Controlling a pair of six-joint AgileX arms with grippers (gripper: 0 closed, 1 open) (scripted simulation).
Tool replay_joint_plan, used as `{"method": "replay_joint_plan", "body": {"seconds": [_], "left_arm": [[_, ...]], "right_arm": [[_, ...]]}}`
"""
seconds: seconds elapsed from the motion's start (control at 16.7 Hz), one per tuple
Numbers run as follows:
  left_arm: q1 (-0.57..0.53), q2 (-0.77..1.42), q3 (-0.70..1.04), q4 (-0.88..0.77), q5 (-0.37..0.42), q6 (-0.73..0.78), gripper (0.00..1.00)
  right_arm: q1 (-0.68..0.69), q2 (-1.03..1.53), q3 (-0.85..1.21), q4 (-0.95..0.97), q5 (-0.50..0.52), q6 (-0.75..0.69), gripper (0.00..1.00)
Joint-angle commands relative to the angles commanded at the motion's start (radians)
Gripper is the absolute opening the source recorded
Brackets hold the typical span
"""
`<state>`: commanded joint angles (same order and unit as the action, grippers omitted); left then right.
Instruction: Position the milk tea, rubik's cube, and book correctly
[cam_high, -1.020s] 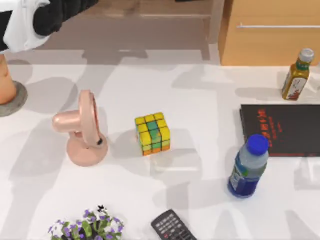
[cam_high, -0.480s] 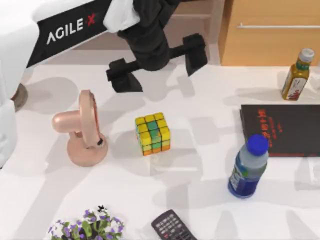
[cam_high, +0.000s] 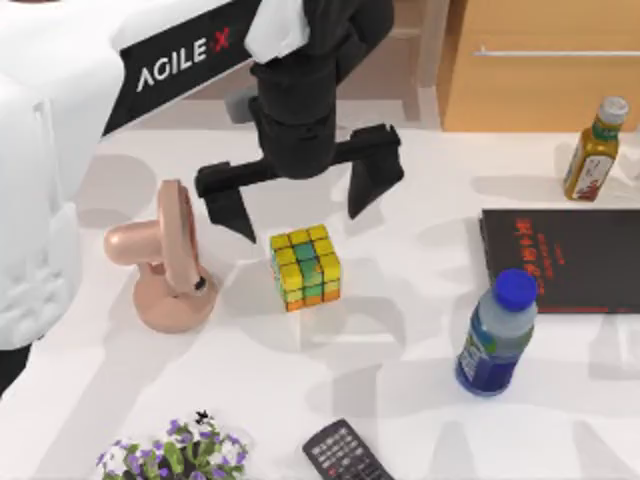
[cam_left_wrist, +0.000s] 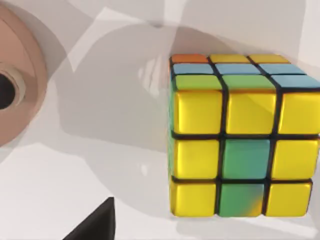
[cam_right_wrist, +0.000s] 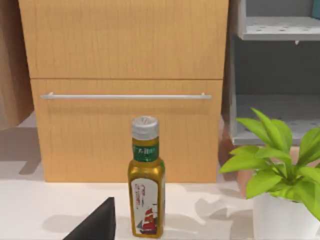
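The rubik's cube (cam_high: 305, 267), yellow, green and orange, sits on the white table near the middle. Just behind and above it hangs my left gripper (cam_high: 298, 195), open, its black fingers (cam_high: 225, 200) spread wider than the cube and touching nothing. In the left wrist view the cube (cam_left_wrist: 240, 145) is close below the camera. The book (cam_high: 565, 260), black with red characters, lies flat at the right edge. The milk tea is hidden behind my left arm. My right arm stays parked at the right, and its wrist view faces the olive bottle (cam_right_wrist: 146, 200).
A pink fan (cam_high: 165, 260) stands just left of the cube. A blue-capped bottle (cam_high: 497, 335) stands in front of the book, an olive bottle (cam_high: 593, 150) behind it. A remote (cam_high: 345, 455) and purple flowers (cam_high: 175, 455) sit at the front edge. A wooden cabinet (cam_high: 545, 60) lies behind.
My left arm has swung in from the far left and come down over the rubik's cube, gripper open. The objects on the table have not moved.
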<state>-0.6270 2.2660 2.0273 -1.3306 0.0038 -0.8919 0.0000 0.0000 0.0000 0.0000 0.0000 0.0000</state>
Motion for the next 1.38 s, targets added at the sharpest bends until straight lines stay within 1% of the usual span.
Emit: {"method": "replay_joint_plan", "body": {"seconds": [0.36,0.6,0.84,1.14,1.38], "left_arm": [[0.002,-0.003,-0.006,0.004,0.001,-0.002,1.00],[-0.038,0.006,-0.084,0.089,0.000,-0.037,1.00],[-0.011,0.028,-0.176,0.202,0.000,-0.011,1.00],[0.001,0.030,-0.188,0.217,0.000,0.001,1.00],[0.001,0.030,-0.188,0.217,0.000,0.001,0.70]], "right_arm": [[0.000,0.000,0.000,0.000,0.000,0.000,1.00],[0.000,0.000,0.000,0.000,0.000,0.000,1.00],[0.000,0.000,0.000,0.000,0.000,0.000,1.00],[0.000,0.000,0.000,0.000,0.000,0.000,1.00],[0.000,0.000,0.000,0.000,0.000,0.000,1.00]]}}
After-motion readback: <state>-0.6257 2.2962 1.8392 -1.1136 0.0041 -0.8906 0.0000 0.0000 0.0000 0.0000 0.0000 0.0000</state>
